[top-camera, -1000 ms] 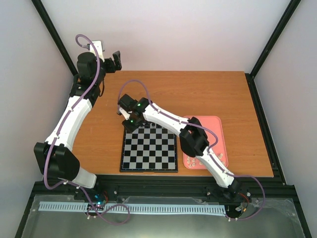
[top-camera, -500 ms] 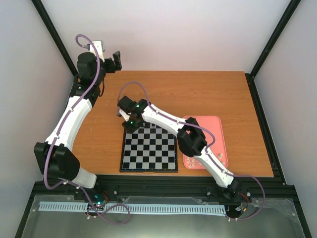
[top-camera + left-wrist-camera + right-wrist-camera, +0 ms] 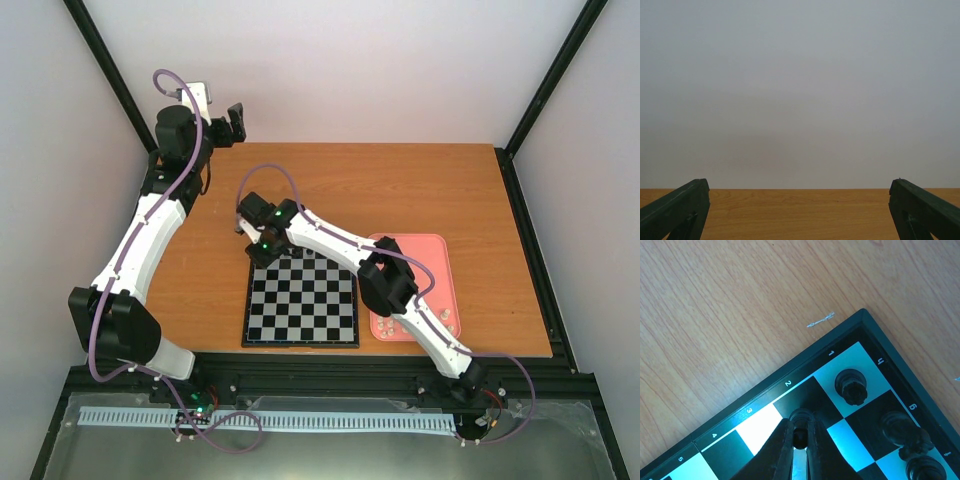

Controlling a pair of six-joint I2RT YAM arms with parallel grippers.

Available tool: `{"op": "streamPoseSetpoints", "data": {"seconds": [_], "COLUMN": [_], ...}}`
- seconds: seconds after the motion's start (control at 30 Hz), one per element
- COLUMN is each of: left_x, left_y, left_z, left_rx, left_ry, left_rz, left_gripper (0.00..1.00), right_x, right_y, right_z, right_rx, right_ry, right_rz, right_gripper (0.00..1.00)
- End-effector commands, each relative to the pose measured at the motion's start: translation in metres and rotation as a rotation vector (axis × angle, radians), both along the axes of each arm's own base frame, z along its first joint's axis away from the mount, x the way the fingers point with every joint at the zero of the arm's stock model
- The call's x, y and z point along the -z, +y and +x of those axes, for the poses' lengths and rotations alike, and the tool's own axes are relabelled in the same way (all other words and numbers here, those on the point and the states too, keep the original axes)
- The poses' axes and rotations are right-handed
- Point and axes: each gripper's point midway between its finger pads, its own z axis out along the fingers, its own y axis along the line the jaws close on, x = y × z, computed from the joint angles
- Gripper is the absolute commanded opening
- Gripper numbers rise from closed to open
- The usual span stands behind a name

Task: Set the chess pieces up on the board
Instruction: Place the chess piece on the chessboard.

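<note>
The right hand (image 3: 800, 439) is at the board's (image 3: 300, 300) far left corner, reached across from the board's near right side. Its two fingers (image 3: 784, 452) are clenched on a black piece (image 3: 801, 416), with the piece's rounded top showing between the tips. That piece is over the dark square one in from the corner, by the edge number 2. The wrist view does not show whether its foot rests on the square.

On the light corner square next to it stands a second black piece (image 3: 852, 386), upright and clear of the fingers. Two more black pieces (image 3: 901, 429) follow along the adjoining edge, each on its own square. In the overhead view the rest of the board's squares look bare, though the arm covers part of the far row.

The board lies flat on the wooden counter (image 3: 420, 185), towards its near edge. A small pale scratch (image 3: 821, 320) marks the wood just outside the board's corner. A pink tray (image 3: 442, 252) sits just right of the board, partly under the right arm. Some cream-white pieces (image 3: 415, 322) lie in its near end.

The left hand (image 3: 237, 122) is held high, well beyond the board's far left corner. It is released, fingers spread wide, with nothing between them. Its camera sees only the pale wall and a strip of counter.
</note>
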Motion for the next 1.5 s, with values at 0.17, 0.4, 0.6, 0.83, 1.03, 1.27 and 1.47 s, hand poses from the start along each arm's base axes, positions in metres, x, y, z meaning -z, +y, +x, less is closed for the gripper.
{"op": "streamPoseSetpoints", "data": {"seconds": [0.17, 0.4, 0.6, 0.83, 1.03, 1.27, 1.47], "left_x": [-0.009, -0.009, -0.009, -0.009, -0.009, -0.006, -0.007], "left_y": [-0.001, -0.002, -0.001, -0.001, -0.001, -0.002, -0.002], "left_z": [-0.001, -0.001, -0.001, -0.001, -0.001, 0.001, 0.000], "left_rx": [0.005, 0.008, 0.006, 0.004, 0.007, 0.007, 0.008], "left_ry": [-0.032, -0.034, -0.033, -0.034, -0.033, -0.027, -0.029], "left_rz": [0.014, 0.015, 0.015, 0.015, 0.013, 0.013, 0.014], "left_gripper": [1.00, 1.00, 1.00, 1.00, 1.00, 1.00, 1.00], "right_x": [0.009, 0.011, 0.008, 0.002, 0.002, 0.002, -0.003], "right_y": [0.006, 0.005, 0.007, 0.009, 0.012, 0.010, 0.001], "right_z": [0.002, 0.005, 0.001, -0.005, -0.012, -0.012, -0.005], "right_rx": [-0.012, -0.006, -0.022, -0.051, -0.077, -0.074, -0.038], "right_ry": [-0.024, -0.038, -0.025, -0.005, 0.019, 0.010, -0.035], "right_rz": [-0.018, -0.026, -0.012, 0.011, 0.031, 0.020, -0.006], "right_gripper": [0.11, 0.12, 0.18, 0.24, 0.25, 0.25, 0.26]}}
